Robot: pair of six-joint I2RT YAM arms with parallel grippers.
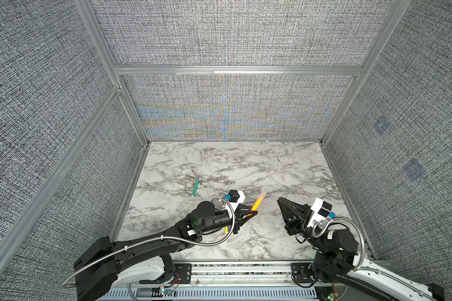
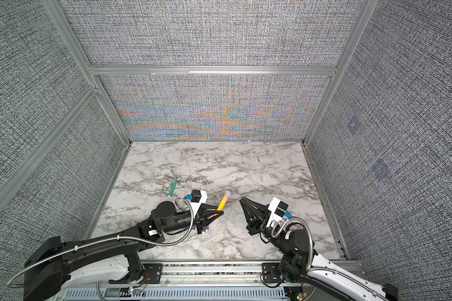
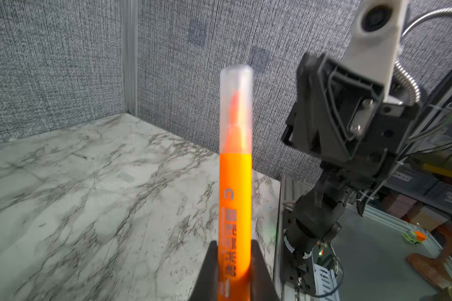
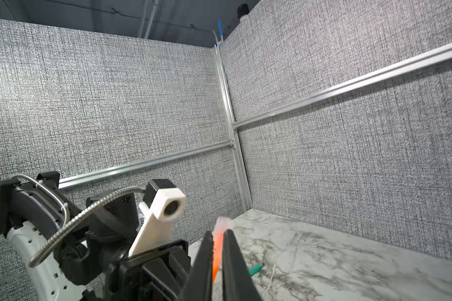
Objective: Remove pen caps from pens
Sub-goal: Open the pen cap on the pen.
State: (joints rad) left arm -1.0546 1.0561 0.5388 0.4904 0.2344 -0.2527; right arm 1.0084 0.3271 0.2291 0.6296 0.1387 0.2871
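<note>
Left wrist view puts the left fingers (image 3: 206, 276) closed narrowly on the lower body of the orange pen (image 3: 235, 208). One black finger presses against each side of the barrel, so the pen stands up out of the grip with its printed lettering in sight. Its clear pen cap (image 3: 236, 109) is seated on the far end, and the orange nib shows through the plastic. In both top views this pen is held off the marble bench (image 1: 219, 161), tilted, with the capped end pointing away from the robot and toward the middle of the bench. The right fingers (image 1: 287, 206) are drawn together into a single point that holds nothing and touches nothing. That point hangs near the capped end but apart from it. In the right wrist view only a thin slit shows between them, and the orange pen is seen through it, further off. A green pen (image 1: 195, 187) lies flat on the bench well to the left of the held pen, and whether it carries a cap cannot be told. Under the left arm a bit of a yellow pen (image 1: 226, 229) peeks out, and a purple pen end (image 2: 206, 229) shows in a top view, both mostly hidden.
</note>
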